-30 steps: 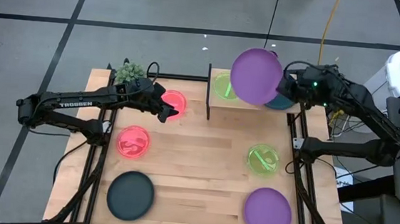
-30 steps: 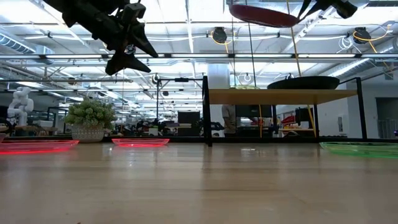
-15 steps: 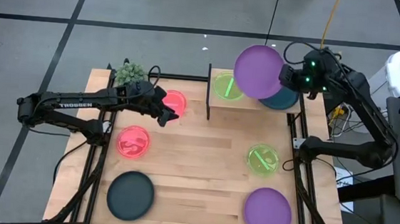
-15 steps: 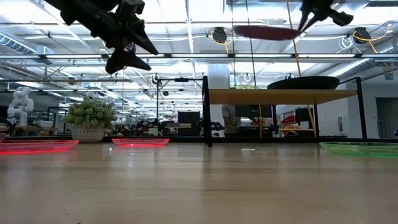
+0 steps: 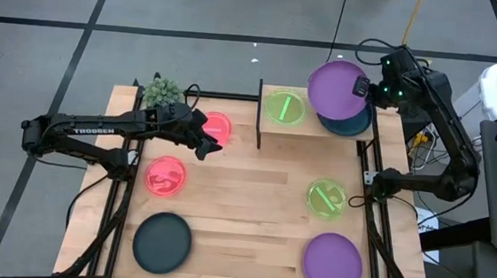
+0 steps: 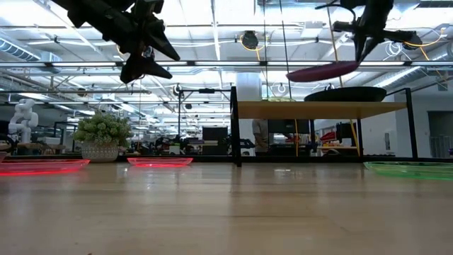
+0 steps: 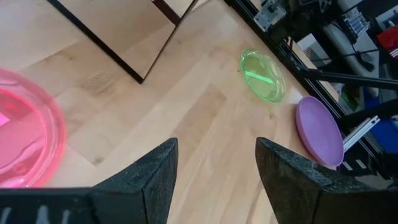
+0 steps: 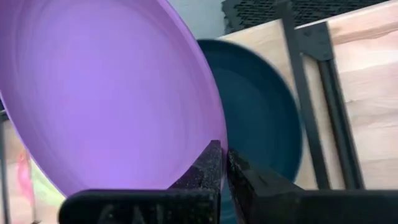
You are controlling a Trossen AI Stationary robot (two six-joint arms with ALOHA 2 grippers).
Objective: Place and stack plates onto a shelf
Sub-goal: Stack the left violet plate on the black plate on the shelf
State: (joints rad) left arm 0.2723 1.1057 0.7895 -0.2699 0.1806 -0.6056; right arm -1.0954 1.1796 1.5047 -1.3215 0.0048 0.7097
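High view: we count two plates already on the shelf, a small green plate and a large dark teal plate side by side. Our right gripper pinches the rim of a large purple plate and holds it above the teal one, apart from it and slightly tilted in the low view. So we judge the third plate is about to be stacked.

Five plates are left on the counter: two pink-red plates on the left, a second teal plate, a second green plate and a second purple plate.

Our left gripper hovers with its fingers apart, holding nothing, next to the far pink-red plate.

The large plates look opaque, smooth and shallow; the small ones are translucent and glossy. The shelf is pale wood on thin dark legs.
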